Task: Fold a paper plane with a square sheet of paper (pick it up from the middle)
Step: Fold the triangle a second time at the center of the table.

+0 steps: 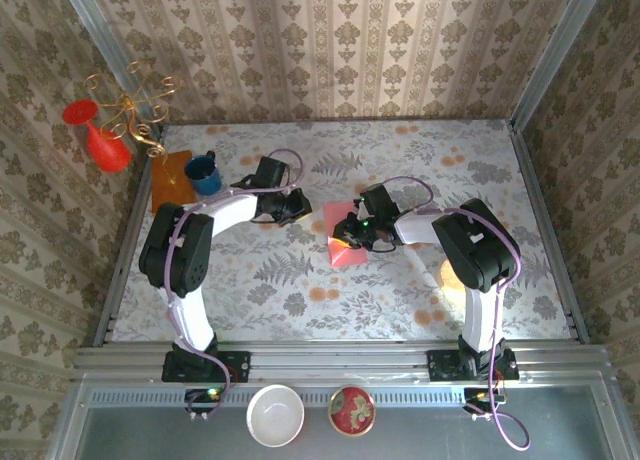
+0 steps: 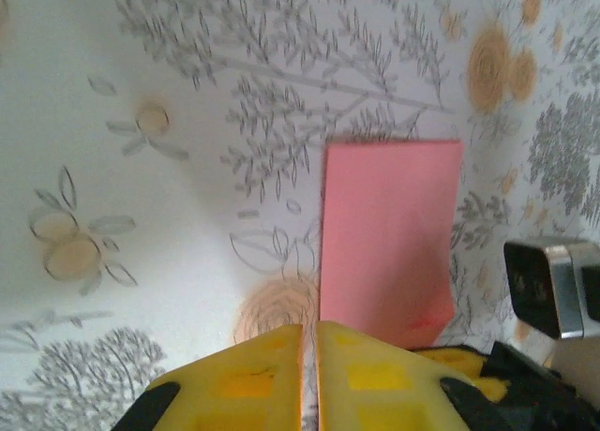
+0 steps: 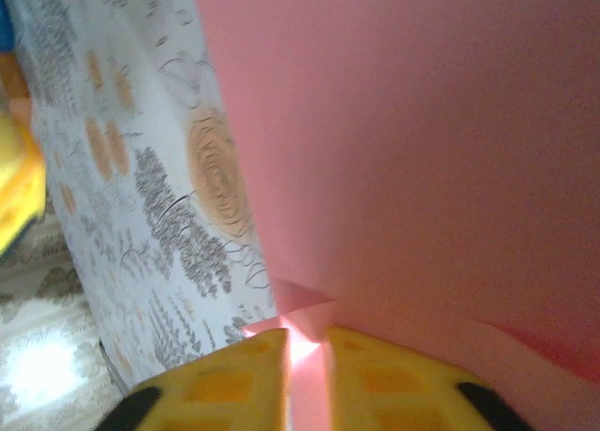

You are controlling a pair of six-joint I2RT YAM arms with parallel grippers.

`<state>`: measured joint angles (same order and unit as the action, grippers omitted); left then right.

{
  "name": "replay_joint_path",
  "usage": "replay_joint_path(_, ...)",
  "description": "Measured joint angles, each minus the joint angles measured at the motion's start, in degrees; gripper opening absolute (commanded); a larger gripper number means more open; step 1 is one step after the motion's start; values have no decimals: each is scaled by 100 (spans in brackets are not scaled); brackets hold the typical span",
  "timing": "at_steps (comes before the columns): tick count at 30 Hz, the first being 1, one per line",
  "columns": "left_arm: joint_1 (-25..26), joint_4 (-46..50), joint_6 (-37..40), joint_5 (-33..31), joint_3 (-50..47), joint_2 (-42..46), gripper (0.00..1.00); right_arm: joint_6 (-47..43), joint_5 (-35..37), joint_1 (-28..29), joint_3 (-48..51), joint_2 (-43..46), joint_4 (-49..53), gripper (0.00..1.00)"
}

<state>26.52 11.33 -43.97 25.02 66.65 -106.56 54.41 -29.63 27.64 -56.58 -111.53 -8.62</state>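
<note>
Two pincers mine: right gripper (image 3: 307,335) clamps near edge of thin salmon-pink matte paper sheet (image 3: 422,150) on floral-print table (image 1: 285,275). Left gripper (image 2: 309,326) closed, empty; sheet just ahead-right, long axis running away. Right arm nearer.

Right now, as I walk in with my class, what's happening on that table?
Two robot arms are working on a pink sheet of paper lying on the flowered table. The right gripper is pinched shut on one edge of the paper, where a small bit is turned up. The left gripper is shut and empty, pointing at the paper from just beside it. The paper looks like a flat rectangle, possibly folded once; there is no plane shape yet.
</note>
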Motion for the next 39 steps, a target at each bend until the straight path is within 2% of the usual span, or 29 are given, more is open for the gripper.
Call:
replay_joint_path(3,258,0,0,7,-109,55,5,-22,59,0,4,-2,63,5)
replay_joint_path(7,553,2,0,57,-160,57,0,-37,72,0,4,-2,66,1)
replay_joint_path(10,684,-2,0,101,-173,55,0,-37,72,0,4,-2,68,0)
replay_joint_path(39,833,264,9,199,17,-511,0,-15,55,-17,4,-2,63,0)
